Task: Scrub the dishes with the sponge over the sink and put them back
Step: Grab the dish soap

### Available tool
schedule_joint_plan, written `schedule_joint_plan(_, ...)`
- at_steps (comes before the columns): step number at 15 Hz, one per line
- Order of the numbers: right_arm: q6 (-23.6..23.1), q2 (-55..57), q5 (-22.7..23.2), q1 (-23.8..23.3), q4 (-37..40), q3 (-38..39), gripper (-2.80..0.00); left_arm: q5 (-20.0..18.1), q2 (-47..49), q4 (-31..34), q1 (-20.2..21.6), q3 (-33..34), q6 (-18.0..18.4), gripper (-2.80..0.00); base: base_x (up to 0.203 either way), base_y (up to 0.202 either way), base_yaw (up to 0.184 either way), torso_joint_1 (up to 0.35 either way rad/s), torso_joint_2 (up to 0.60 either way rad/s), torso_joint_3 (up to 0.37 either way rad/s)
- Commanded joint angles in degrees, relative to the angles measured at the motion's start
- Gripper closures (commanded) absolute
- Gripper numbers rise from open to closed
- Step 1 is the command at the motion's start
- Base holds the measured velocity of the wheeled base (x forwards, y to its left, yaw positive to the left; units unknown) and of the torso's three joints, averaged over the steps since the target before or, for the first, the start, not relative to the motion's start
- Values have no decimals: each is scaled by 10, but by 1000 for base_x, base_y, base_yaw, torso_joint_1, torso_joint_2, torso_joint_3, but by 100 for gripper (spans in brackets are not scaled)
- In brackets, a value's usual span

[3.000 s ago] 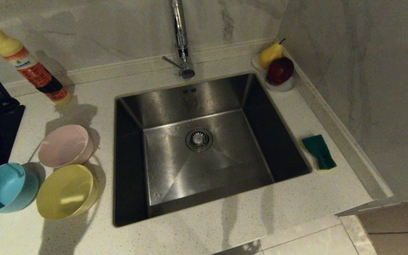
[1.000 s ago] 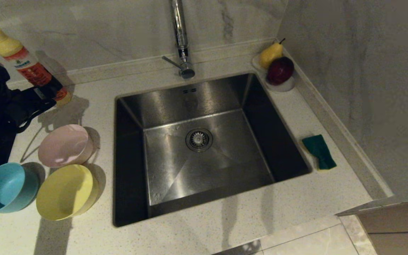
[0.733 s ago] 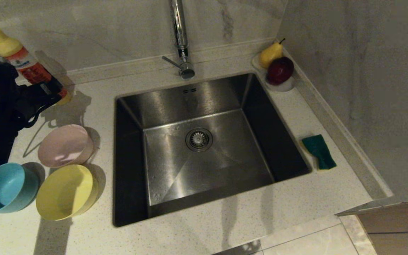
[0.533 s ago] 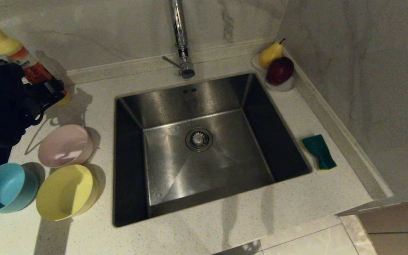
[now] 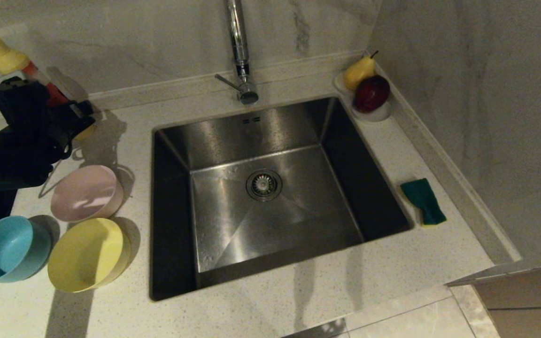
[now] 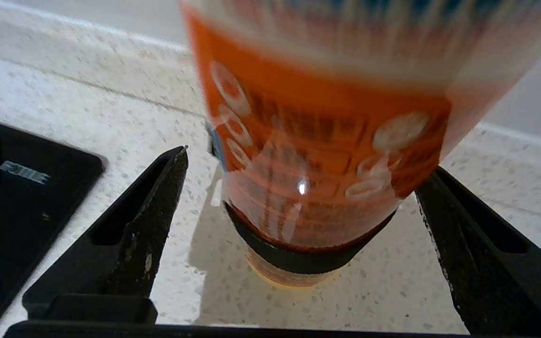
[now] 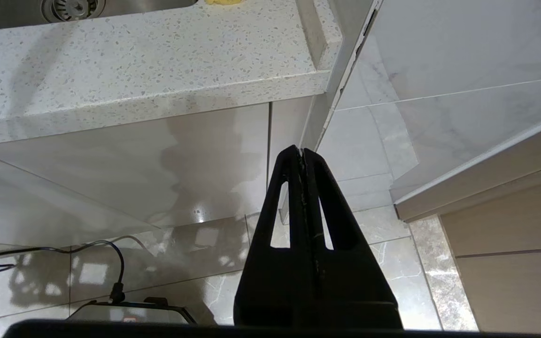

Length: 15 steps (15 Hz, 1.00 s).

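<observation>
Left gripper (image 6: 298, 188) stands wide open with its two black fingers (image 6: 153, 206) on either side of an orange-labelled bottle (image 6: 317, 155); neither finger is seen pressing on it, and the bottle stands upright on the speckled worktop (image 6: 111, 112). In the head view this gripper (image 5: 71, 119) sits at the far left of the worktop (image 5: 298, 300), in front of the bottle (image 5: 26, 68), whose yellow cap shows above it.

Just nearer than the left gripper lie the dishes: the pink bowl (image 5: 86, 193), the yellow bowl (image 5: 87, 254) touching it on the near side, and the blue bowl (image 5: 7, 249) to the left of the yellow one. All three stand upright with their openings turned up. To their right is the sink (image 5: 270, 197), with its drain strainer (image 5: 264, 184) in the middle and the chrome tap (image 5: 238, 47) behind it. The sponge (image 5: 423, 201) lies green side up on the worktop just right of the sink.

A white dish with a pear and a dark red fruit (image 5: 371, 94) sits at the far right corner. The black stove top (image 6: 12, 206) lies beside the bottle.

Right gripper (image 7: 302, 155) is fully closed with nothing in it, held higher than the worktop, out in front of its edge (image 7: 148, 98) over the tiled floor (image 7: 181, 277).
</observation>
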Motion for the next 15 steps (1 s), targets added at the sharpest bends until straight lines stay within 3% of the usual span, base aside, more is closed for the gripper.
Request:
schedule_joint_plan(1, 0, 0, 0, 0, 0, 0, 0, 3, 25, -3, -3, -25, 1, -280, 0, 0, 0, 0, 0, 0)
schedule_joint_plan(13, 0, 0, 0, 0, 0, 0, 0, 21, 62, -11, -4, -69, 2, -280, 0, 0, 0, 0, 0, 0)
schedule_joint_plan(14, 0, 0, 0, 0, 0, 0, 0, 21, 66, -11, -5, -69, 3, 0, 0, 0, 0, 0, 0, 0)
schedule_joint_plan(15, 0, 0, 0, 0, 0, 0, 0, 21, 68, -12, -6, -69, 4, 0, 0, 0, 0, 0, 0, 0)
